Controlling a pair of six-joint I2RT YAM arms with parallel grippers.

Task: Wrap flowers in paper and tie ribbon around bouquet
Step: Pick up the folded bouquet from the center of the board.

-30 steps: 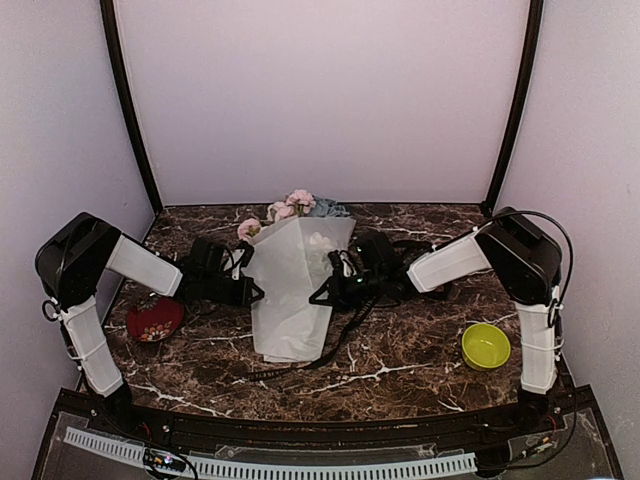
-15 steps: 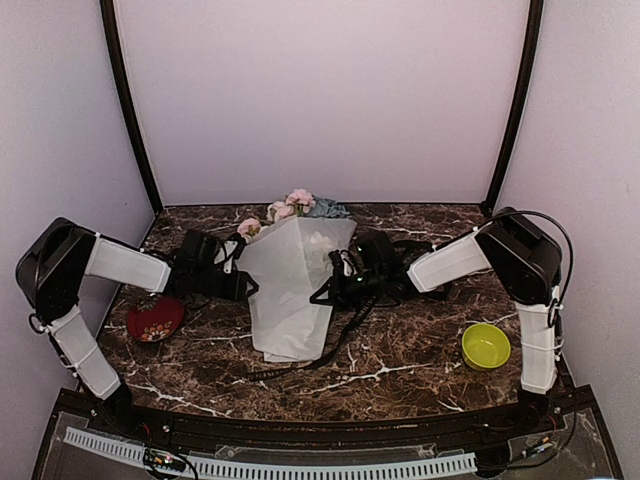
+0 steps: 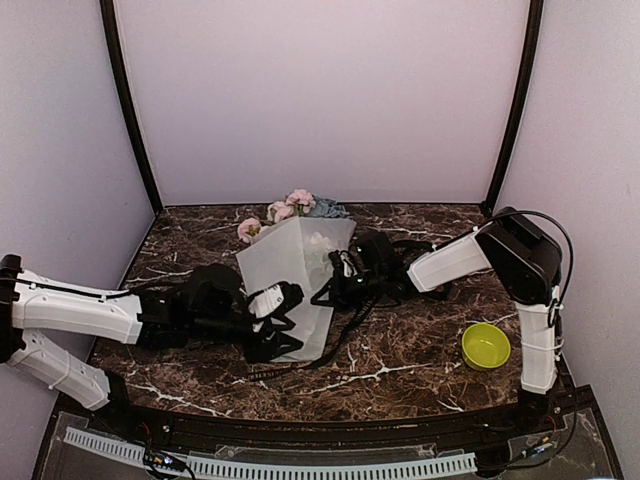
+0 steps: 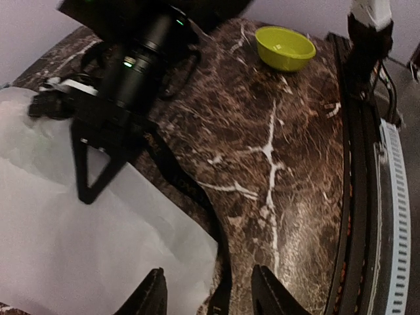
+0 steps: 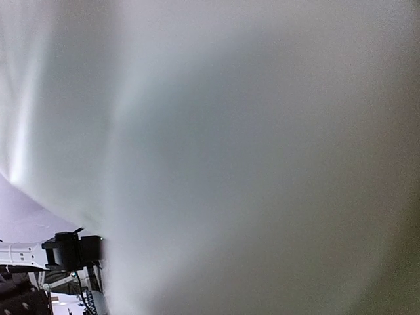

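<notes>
Top external view gives me the paper (image 3: pixel 290 270) folded into a cone and lying flat on the table (image 3: pixel 420 365), with the flowers (image 3: pixel 290 208) poking out of the paper's far end. My left fingers (image 4: pixel 149 296) stand about half open and hold nothing. They hover well above the paper's near right corner, one tip over the sheet and the other just off its edge. The ribbon (image 3: pixel 338 340) trails along the paper's right side, and in the left wrist view it runs between those tips. My right fingers (image 3: pixel 330 285) are closed tight against the paper's right edge. Whether they pinch the sheet, the ribbon or nothing I cannot tell, since the right wrist view shows only blurred white paper. A green bowl (image 3: pixel 486 345) sits well to the right of the paper.
</notes>
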